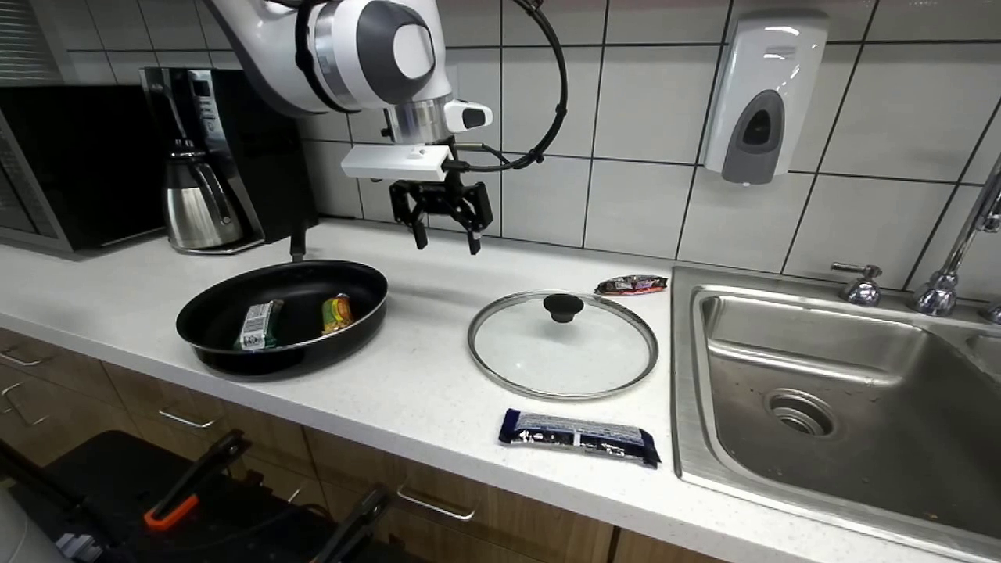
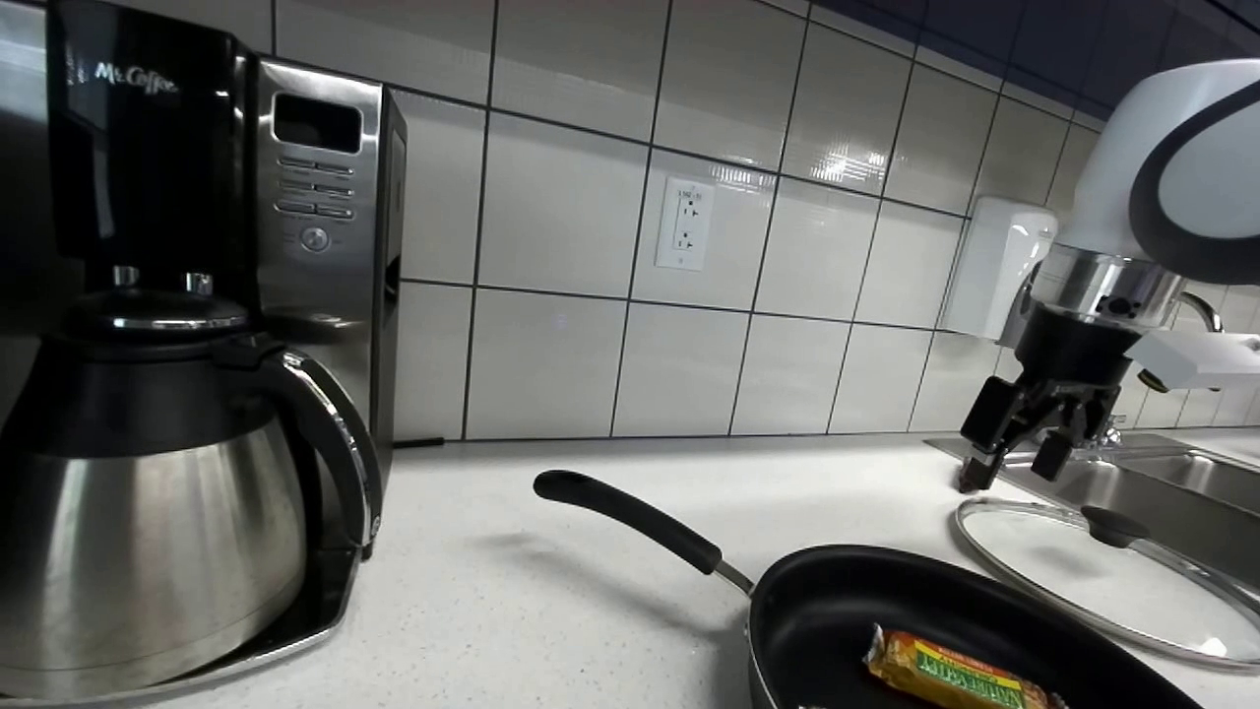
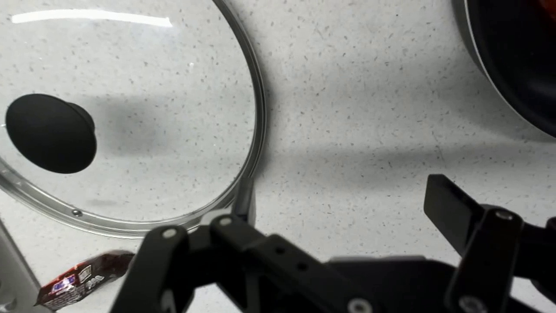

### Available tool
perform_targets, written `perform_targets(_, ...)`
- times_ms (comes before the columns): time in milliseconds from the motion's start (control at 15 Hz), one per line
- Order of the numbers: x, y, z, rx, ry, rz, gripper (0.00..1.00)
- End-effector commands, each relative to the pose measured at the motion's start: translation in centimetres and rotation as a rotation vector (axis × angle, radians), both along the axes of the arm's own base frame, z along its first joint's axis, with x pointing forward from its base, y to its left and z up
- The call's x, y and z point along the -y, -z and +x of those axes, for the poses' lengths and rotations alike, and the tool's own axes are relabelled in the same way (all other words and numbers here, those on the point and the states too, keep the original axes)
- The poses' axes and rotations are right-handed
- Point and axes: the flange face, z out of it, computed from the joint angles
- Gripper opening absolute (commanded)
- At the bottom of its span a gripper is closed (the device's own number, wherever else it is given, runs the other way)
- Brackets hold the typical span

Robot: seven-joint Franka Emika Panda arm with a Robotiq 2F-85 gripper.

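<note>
In an exterior view: end effector (image 1: 448,241), one, black, raised above the tabletop (image 1: 426,336) toward its back edge, holding nothing. Frying pan (image 1: 274,362), one, black, near the front edge; within it, apart, one green-and-white wrapped bar (image 1: 256,325) and one yellow-orange wrapped bar (image 1: 337,313). Glass lid (image 1: 539,352), one, lying between frying pan and sink (image 1: 686,375), knob (image 1: 563,306) upward. Dark blue wrapped bar (image 1: 580,436), one, near the front edge, by the sink. Red-and-black packet (image 1: 632,285), one, toward the back edge, just beside the glass lid.

In an exterior view: coffee maker (image 2: 320,246), one, steel and black; handle (image 2: 630,512) of the frying pan, pointing toward the back edge; end effector higher than the glass lid, not touching it.

In the wrist view: fingers (image 3: 449,213), wide apart, nothing between; one crosses the glass lid's rim by line of sight.

Step in hand, as judged: positioning empty, no grasp under way. Next move, as judged: calls for lining up the parted fingers with a chosen thing, then descending; glass lid and frying pan lie nearest.
</note>
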Motion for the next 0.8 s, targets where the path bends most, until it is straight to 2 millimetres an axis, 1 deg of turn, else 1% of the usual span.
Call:
perform_targets(0, 0.0, -0.1, 0.0, -0.001, -0.001, 0.0, 1.0)
perform_targets(467, 0.0, -0.1, 0.0, -0.001, 0.0, 0.0, 1.0)
perform_targets(600, 0.1, 0.1, 0.8, -0.005, 0.055, -0.012, 1.0)
perform_targets(733, 0.9, 0.2, 1.3, 0.003, 0.113, -0.017, 1.0)
